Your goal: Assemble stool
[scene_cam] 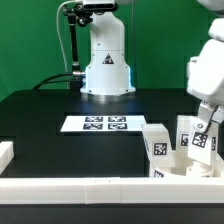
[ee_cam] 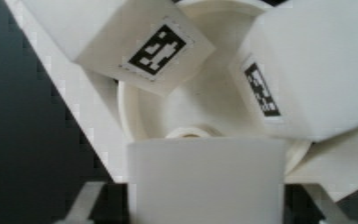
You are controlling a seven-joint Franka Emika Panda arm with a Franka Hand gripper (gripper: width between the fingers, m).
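Note:
In the wrist view a white blocky stool leg (ee_cam: 201, 180) sits between my gripper's (ee_cam: 204, 203) fingers (ee_cam: 98, 203), which press on its two sides. Just beyond it lie white stool parts with black-and-white tags: one tagged face (ee_cam: 151, 48) and another (ee_cam: 259, 90), with a rounded socket (ee_cam: 190, 131) between them. In the exterior view my gripper (scene_cam: 203, 112) is low at the right edge, over a tagged leg (scene_cam: 199, 139). Another tagged leg (scene_cam: 157, 144) stands beside it. The round seat (scene_cam: 182, 168) is mostly hidden behind them.
The marker board (scene_cam: 95, 123) lies on the black table before the robot base (scene_cam: 107, 70). A long white border rail (scene_cam: 90, 187) runs along the front edge, and a short rail piece (scene_cam: 6, 151) sits at the exterior view's left.

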